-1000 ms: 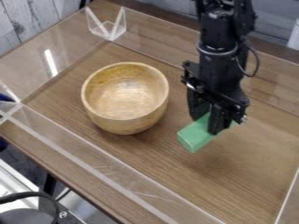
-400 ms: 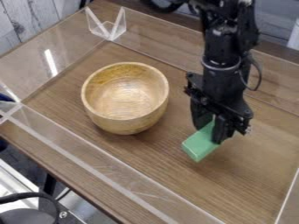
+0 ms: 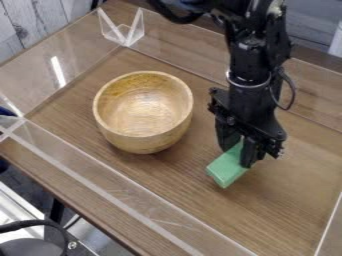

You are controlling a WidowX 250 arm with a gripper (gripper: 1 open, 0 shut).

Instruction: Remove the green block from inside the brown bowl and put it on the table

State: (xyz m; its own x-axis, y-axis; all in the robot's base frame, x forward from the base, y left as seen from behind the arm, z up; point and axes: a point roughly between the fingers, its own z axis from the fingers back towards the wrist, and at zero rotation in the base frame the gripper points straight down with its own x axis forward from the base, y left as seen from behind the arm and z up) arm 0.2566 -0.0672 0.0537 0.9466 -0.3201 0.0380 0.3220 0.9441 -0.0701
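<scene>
Bright green block (image 3: 227, 169) out of the bowl now, clamped at its upper end between the black fingers of the gripper (image 3: 249, 151), jaws partly closed around its width. Tilted, lower end at or just above the wood-grain table (image 3: 120, 190); cannot tell whether touching. Hanging to the right of the brown bowl (image 3: 143, 110), near it but apart, a strip of bare tabletop between. Bowl upright, thick tan walls, grain showing inside, nothing in it. Black arm (image 3: 257, 55) coming down almost vertically from the top of the view, cables along its side, gripper pointing straight down. Clear acrylic walls (image 3: 80, 190) around the tabletop, catching glare along the near-left edge and the far-left corner. Small folded piece of clear acrylic (image 3: 124, 29) standing at the far-left corner, well apart from bowl and block. Pale, whitish planked surface (image 3: 34, 22) beyond the far-left wall; dark rounded object (image 3: 34, 243) at the bottom-left corner, too cut off to identify.
</scene>
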